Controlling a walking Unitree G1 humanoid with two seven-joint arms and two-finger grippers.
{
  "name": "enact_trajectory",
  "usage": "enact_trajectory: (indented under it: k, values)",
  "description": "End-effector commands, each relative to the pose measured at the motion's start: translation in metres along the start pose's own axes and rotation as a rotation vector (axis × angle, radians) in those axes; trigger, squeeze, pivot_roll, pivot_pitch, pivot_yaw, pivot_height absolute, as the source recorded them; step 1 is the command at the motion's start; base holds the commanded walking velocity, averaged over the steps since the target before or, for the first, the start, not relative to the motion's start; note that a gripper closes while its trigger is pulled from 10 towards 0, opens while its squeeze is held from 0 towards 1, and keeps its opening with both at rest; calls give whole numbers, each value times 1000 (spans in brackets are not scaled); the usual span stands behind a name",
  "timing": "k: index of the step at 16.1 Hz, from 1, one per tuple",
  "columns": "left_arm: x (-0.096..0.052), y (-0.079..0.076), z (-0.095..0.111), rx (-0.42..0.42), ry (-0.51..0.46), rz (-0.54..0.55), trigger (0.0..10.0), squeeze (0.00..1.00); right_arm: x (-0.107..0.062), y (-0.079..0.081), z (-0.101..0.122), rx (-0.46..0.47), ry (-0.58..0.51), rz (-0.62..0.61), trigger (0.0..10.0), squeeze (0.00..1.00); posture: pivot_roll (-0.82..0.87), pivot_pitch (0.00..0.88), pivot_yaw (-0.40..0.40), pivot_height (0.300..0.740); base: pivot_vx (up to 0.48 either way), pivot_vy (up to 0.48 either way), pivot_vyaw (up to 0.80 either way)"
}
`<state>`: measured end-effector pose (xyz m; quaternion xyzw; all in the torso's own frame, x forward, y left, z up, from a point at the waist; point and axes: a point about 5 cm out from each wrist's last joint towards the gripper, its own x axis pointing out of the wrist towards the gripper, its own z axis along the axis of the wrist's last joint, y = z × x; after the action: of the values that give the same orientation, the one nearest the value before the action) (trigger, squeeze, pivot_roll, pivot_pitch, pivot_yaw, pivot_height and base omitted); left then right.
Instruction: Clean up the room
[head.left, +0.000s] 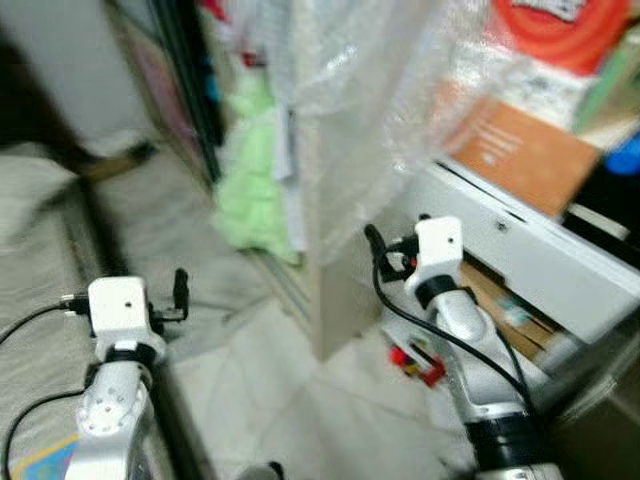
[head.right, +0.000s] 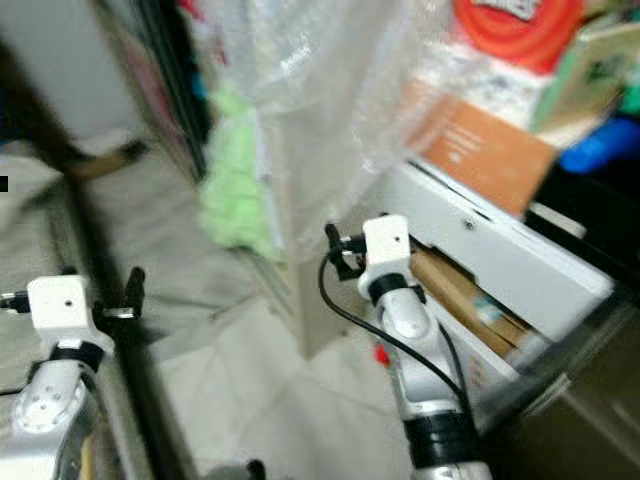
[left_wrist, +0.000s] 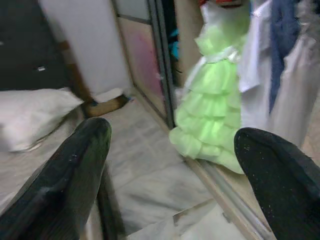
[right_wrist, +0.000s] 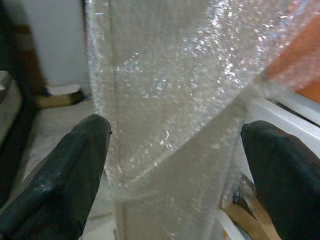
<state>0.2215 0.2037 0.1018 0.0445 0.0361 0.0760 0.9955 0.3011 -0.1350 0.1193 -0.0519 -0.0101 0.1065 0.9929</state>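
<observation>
Left claw (left_wrist: 170, 175): hovering above the pale tiled floor (head.left: 270, 370), fingers (left_wrist: 75, 175) spread wide, gripping nothing. It is pointing toward a light green ruffled dress (left_wrist: 212, 120) that is hanging at the open wardrobe, its hem just above the sliding-door track (left_wrist: 225, 200).

Right claw (right_wrist: 175, 170): raised before a tall panel wrapped in clear bubble wrap (right_wrist: 170, 100), fingers (right_wrist: 65, 175) standing wide apart, empty, not touching the wrap.

Bubble wrap: draping down over the beige upright panel (head.left: 335, 290), which is standing on the floor between the green dress and a white drawer unit (head.left: 530, 250).

White drawer unit: sitting on the robot's right, one drawer pulled open, brownish contents showing inside but too blurred to name. An orange box (head.left: 520, 150) and a red ring-shaped item (head.left: 560, 30) are resting above it.

Small red object (head.left: 420, 365): lying on the floor beside the right arm, kind unclear.

White pillow (left_wrist: 35, 115): lying on the bed at the robot's left.
</observation>
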Motion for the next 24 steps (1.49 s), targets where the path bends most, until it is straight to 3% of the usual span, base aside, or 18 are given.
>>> enact_trajectory:
  k: [1, 24]
  values:
    - [0, 4, 1, 10, 10, 19, 10000, 0, 2, 0, 3, 2, -11, 2, 10000, 0, -38, 0, 20, 740, 0, 0, 800]
    - [1, -5, 3, -33, 17, -32, 10000, 0, 7, 7, 6, -3, -39, 72, 10000, 0, -38, 8, 8, 740, 0, 0, 800]
